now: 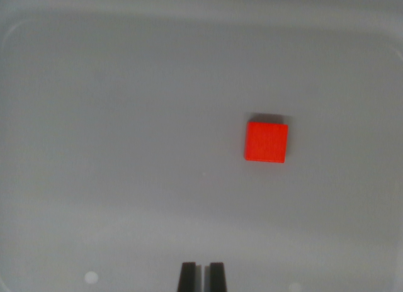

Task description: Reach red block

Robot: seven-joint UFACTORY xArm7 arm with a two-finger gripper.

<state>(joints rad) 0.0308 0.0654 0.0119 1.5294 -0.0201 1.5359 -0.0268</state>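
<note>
The red block [266, 141] lies up and toward the wrist view's right of the claw [202, 276], well apart from it, with bare surface between the two. That offset is what the coming move turns on: judged from this view, the claw would need to travel forward and toward the wrist view's right to bring its tips over the block.

Only the two dark fingertips [187, 276] of the claw show, poking in at the bottom edge, side by side with a gap between them. They grip nothing, but so little of them is in view that how far they are open or closed is hard to judge.

The block shows a nearly square top face, so it has no clear long axis; its edges sit almost parallel to the frame, turned very slightly. Its colour is a flat, saturated red with a matte look, and a thin shadow runs along its far edge.

It rests on a pale grey, smooth table [126, 147] whose faint curved border at the corners may be a shallow rim. The reach is judged not yet done.
</note>
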